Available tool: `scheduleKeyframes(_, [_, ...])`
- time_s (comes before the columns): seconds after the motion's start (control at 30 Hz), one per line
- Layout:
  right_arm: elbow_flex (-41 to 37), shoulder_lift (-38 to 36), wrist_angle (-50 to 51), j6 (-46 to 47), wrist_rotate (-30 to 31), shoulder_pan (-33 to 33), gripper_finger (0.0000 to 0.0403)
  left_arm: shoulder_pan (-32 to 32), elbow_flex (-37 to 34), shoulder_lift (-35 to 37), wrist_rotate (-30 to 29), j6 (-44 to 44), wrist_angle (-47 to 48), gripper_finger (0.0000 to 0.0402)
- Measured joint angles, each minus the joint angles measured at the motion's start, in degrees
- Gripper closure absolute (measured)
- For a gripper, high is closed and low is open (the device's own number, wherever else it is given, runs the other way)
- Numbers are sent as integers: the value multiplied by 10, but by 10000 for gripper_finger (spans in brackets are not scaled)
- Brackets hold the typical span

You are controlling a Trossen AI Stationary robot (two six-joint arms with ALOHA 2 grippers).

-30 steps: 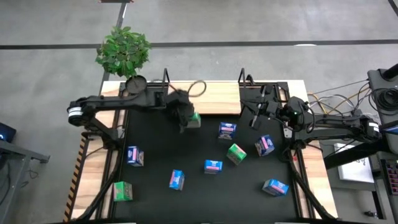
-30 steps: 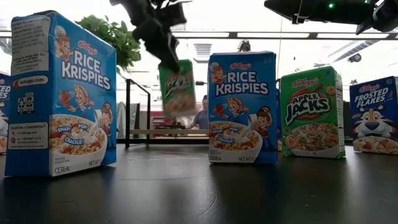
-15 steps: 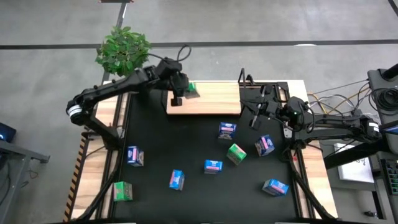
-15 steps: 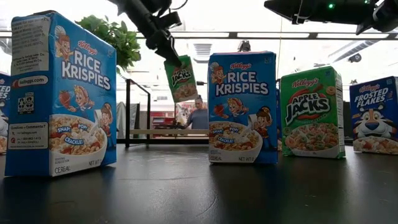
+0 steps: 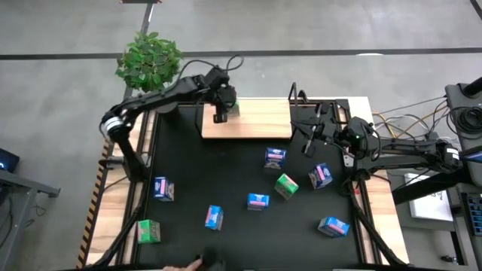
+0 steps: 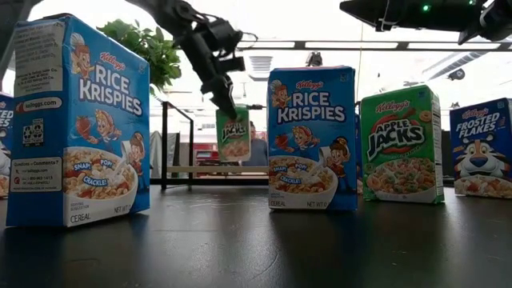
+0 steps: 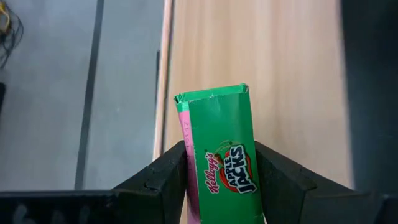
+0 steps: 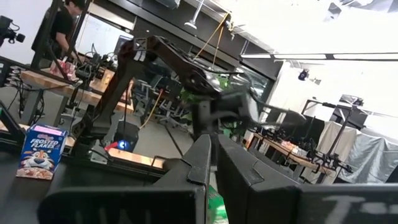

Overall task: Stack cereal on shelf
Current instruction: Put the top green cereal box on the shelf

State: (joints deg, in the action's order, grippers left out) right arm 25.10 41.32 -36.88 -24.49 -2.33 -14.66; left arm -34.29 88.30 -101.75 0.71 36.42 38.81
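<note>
My left gripper [image 5: 221,111] is shut on a green Apple Jacks cereal carton [image 5: 230,108] over the far left part of the shelf, a light wood board [image 5: 252,120] with black uprights. In the low view the carton [image 6: 234,134] hangs nearly upright just above the board [image 6: 210,170]. Several more cartons stand on the black table: blue ones [image 5: 275,157] [image 5: 258,201] [image 5: 214,217] and green ones [image 5: 285,186] [image 5: 149,231]. My right gripper [image 5: 307,143] waits shut, to the right of the shelf. My left gripper pinches the green carton between its two fingers [image 7: 171,177], which lie on its two broad faces near the top end [image 7: 222,180]. The fingers come from above, pointing down. The carton hangs below them, nearly upright, its lower end [image 7: 212,94] over the board's far left edge.
Large in the low view, close to that camera, stand two Rice Krispies cartons [image 6: 80,120] [image 6: 312,136], an Apple Jacks carton [image 6: 400,144] and a Frosted Flakes carton [image 6: 482,148]. A potted plant [image 5: 149,60] stands beyond the table's far left corner. The rest of the board is bare.
My left gripper has carried the green carton from above the table just near of the shelf toward the far edge, over the board's far left part, then lowered it. The carton, tilted before, now hangs nearly upright. The gripper has stayed shut on it.
</note>
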Motion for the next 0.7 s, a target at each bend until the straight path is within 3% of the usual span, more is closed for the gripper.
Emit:
scheduleKeyframes(0.23, [0,0,2,0,0,0,385,-26,63,-44,0,0,63,253])
scheduleKeyframes(0.5, [0,-1,-2,-2,0,0,385,-38,67,-48,-1,15,73,248])
scheduleKeyframes(0.7, [0,-1,-4,-6,0,0,385,-39,67,-48,-1,21,73,216])
